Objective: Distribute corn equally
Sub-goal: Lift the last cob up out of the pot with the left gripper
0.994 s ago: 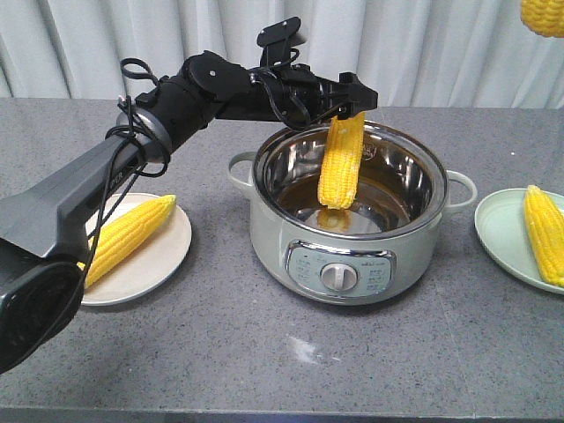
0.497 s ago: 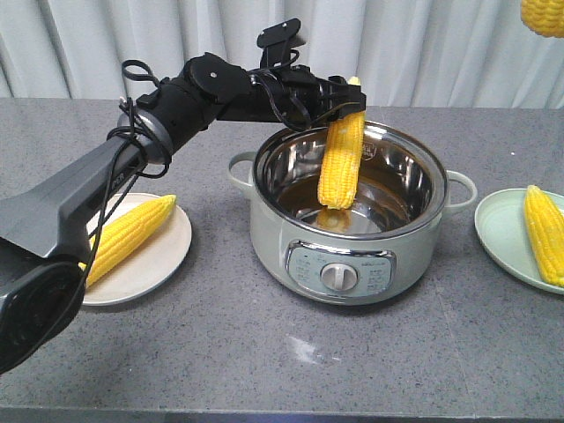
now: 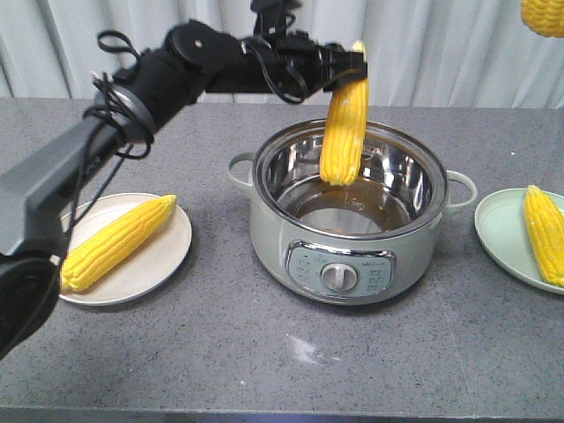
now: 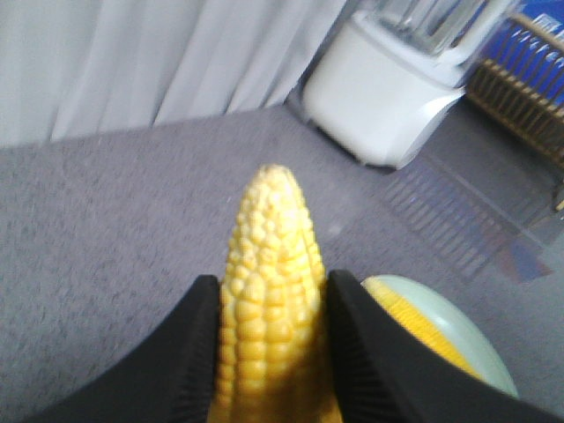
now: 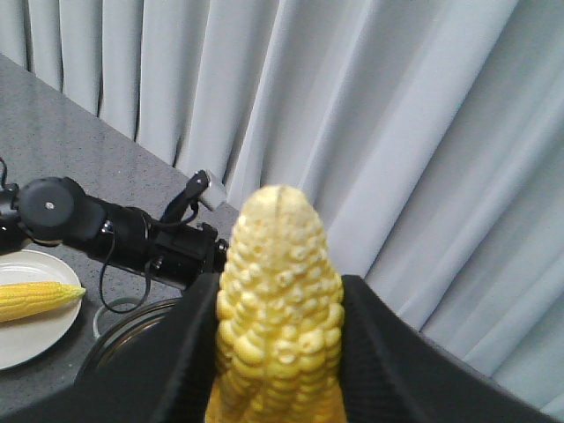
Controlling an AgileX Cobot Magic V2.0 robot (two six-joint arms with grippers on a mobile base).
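My left gripper (image 3: 351,63) was clamped on a cob (image 3: 344,132) hanging below it over the pot (image 3: 264,220). My right gripper (image 5: 278,352) was clamped on a second cob (image 5: 280,264). Farther below, a white plate (image 3: 167,260) held a third cob (image 3: 119,242) and a green plate (image 3: 495,227) held a fourth cob (image 3: 545,233).

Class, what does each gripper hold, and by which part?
Left gripper: a corn cob, clamped near its pointed upper end, hanging over the pot. Right gripper: a second cob, gripped on its sides just below one end.

Pot (image 3: 273,238), white plate (image 3: 150,264), perhaps blender (image 4: 388,106)
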